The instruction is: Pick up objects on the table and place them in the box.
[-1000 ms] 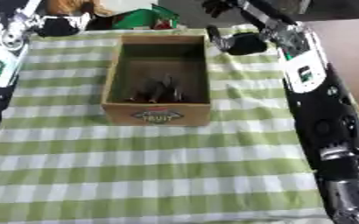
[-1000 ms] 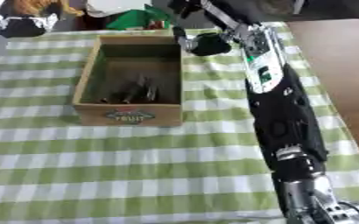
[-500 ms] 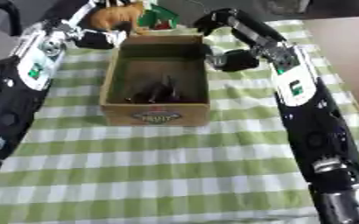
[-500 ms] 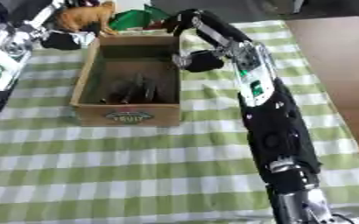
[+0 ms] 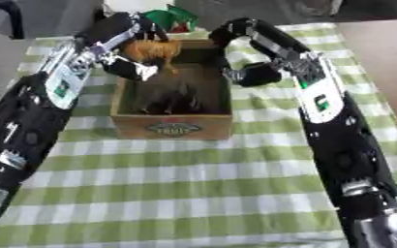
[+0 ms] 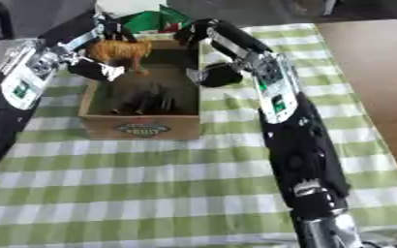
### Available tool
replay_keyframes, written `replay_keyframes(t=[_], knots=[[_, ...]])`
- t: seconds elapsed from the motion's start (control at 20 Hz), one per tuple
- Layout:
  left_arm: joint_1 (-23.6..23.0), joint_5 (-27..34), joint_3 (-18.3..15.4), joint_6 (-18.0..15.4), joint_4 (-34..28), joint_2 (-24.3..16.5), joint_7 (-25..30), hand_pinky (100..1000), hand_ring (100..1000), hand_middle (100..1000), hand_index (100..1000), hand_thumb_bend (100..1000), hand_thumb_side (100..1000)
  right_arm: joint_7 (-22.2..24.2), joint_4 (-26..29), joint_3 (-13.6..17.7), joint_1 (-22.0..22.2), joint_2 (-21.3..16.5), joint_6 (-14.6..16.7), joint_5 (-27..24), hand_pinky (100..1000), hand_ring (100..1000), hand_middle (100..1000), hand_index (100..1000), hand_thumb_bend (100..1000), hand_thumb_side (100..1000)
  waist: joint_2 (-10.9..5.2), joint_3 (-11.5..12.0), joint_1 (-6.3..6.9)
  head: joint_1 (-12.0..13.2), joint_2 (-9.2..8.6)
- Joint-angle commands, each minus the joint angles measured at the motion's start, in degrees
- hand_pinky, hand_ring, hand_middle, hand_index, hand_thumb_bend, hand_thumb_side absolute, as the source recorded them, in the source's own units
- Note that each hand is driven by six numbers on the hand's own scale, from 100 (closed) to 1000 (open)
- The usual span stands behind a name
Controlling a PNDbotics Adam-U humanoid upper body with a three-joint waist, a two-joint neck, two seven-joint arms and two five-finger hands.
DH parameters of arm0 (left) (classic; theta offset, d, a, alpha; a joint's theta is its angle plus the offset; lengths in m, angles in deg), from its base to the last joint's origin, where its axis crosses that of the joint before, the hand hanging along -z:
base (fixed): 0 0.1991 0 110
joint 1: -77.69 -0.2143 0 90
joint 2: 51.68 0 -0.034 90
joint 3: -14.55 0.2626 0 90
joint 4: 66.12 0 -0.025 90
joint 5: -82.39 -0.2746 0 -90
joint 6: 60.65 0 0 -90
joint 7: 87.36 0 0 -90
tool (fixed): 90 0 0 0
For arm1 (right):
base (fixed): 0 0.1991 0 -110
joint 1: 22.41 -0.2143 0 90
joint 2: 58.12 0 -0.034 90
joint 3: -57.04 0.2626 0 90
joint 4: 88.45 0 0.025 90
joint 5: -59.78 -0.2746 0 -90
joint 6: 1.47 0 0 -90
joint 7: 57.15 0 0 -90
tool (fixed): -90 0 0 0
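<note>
My left hand (image 5: 138, 36) pinches a small orange-brown toy animal (image 6: 121, 50) above the open box's (image 5: 173, 127) far left corner. My right hand (image 6: 191, 30) is open by the far right corner, grip unclear. The right eye view shows the animal's legs more clearly.

Left hand (image 5: 132, 35) was raised and curled in a grasp. Right hand (image 5: 225, 35) was bent downward, fingers spread open; the view was blurry.
</note>
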Motion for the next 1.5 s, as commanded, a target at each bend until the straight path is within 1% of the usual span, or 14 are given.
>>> replay_keyframes(t=[0.05, 0.1, 0.2, 0.25, 0.35, 0.4, 0.45, 0.6, 0.8, 0.85, 0.9, 1.25, 1.45, 1.5], knots=[[1.6, 0.3, -0.3, -0.2, 0.1, -0.5, 3.0, 592, 400, 373, 534, 100, 191, -0.1, 0.2, -0.1, -0.9, 0.1, 0.3, 0.5, 846, 728, 700, 829, 100, 239, -1.06, -0.1, -0.04, 0.2, 0.17], [1.6, 0.5, -0.4, -0.2, 0.1, -0.5, 3.9, 626, 477, 476, 602, 100, 220, -0.1, 0.2, -0.1, -0.9, 0.1, 0.3, 0.5, 847, 729, 700, 829, 100, 241, -1.04, -0.1, -0.05, 0.1, 0.16], [1.5, 0.7, -0.3, -0.1, 0.9, -0.2, 5.7, 644, 531, 534, 659, 100, 226, 0.1, -0.1, -0.1, -0.8, 0.2, 0.4, 0.7, 847, 730, 700, 829, 100, 242, -0.99, -0.1, -0.09, 0.1, 0.11], [1.5, 0.9, -0.4, -0.1, 1.0, -0.1, 6.7, 668, 617, 593, 704, 100, 232, 0.1, -0.2, -0.1, -0.7, 0.2, 0.5, 0.7, 848, 730, 700, 829, 100, 243, -0.97, -0.1, -0.11, 0.1, 0.10], [1.5, 1.0, -0.8, 0.1, 0.9, 0.0, 8.6, 671, 627, 599, 708, 100, 232, 0.3, -0.3, -0.1, -0.6, 0.2, 0.5, 0.8, 848, 730, 700, 829, 100, 243, -0.91, -0.1, -0.16, 0.1, 0.14], [1.6, 1.1, -1.1, 0.3, 0.8, 0.1, 9.5, 715, 719, 682, 751, 100, 224, 0.4, -0.4, 0.0, -0.6, 0.1, 0.5, 0.8, 848, 730, 700, 829, 100, 244, -0.88, -0.1, -0.19, 0.1, 0.13], [1.6, 1.1, -1.4, 0.6, 0.5, 0.2, 10.5, 726, 739, 707, 763, 100, 220, 0.5, -0.4, 0.0, -0.5, 0.1, 0.5, 0.8, 848, 730, 700, 829, 100, 245, -0.84, -0.1, -0.22, 0.1, 0.12], [1.6, 1.3, -2.2, 1.5, -0.8, 0.2, 13.3, 775, 818, 804, 815, 131, 434, 0.6, -0.6, 0.0, -0.5, 0.1, 0.4, 0.8, 848, 730, 700, 829, 100, 246, -0.74, -0.1, -0.32, 0.0, 0.14], [1.6, 1.6, -2.8, 2.5, -2.4, 0.0, 15.3, 775, 818, 804, 815, 131, 434, 0.6, -0.6, 0.1, -0.5, 0.0, 0.4, 0.9, 848, 730, 700, 829, 100, 246, -0.71, -0.2, -0.36, 0.1, 0.15], [1.7, 1.8, -3.0, 2.5, -2.7, 0.0, 15.4, 831, 891, 898, 885, 506, 721, 0.6, -0.6, 0.1, -0.6, 0.0, 0.4, 0.9, 848, 730, 699, 829, 100, 245, -0.71, -0.1, -0.39, 0.0, 0.16], [1.8, 2.0, -3.6, 2.4, -3.6, -0.1, 15.0, 834, 895, 903, 888, 527, 740, 0.5, -0.5, 0.2, -0.6, 0.0, 0.3, 0.9, 848, 730, 699, 828, 100, 245, -0.71, -0.1, -0.43, -0.1, 0.16], [0.9, 4.1, -4.4, 4.1, -7.6, -0.6, 9.0, 830, 890, 898, 876, 521, 745, 0.0, 0.0, 0.5, -0.9, 0.0, 0.0, 1.1, 847, 730, 699, 828, 100, 241, -0.69, 0.1, -0.59, -0.3, 0.01], [0.6, 5.1, -3.5, 4.9, -7.8, -0.9, 5.8, 830, 890, 898, 876, 521, 745, -0.1, 0.1, 0.6, -0.9, 0.0, -0.1, 1.2, 847, 730, 699, 828, 100, 241, -0.67, 0.1, -0.59, -0.3, -0.04], [0.5, 5.4, -3.7, 5.2, -8.2, -0.8, 5.3, 763, 773, 776, 811, 388, 591, -0.3, 0.1, 0.9, -1.0, -0.3, -0.3, 1.2, 846, 731, 699, 829, 100, 239, -0.70, 0.4, -0.78, -0.6, 0.00]])
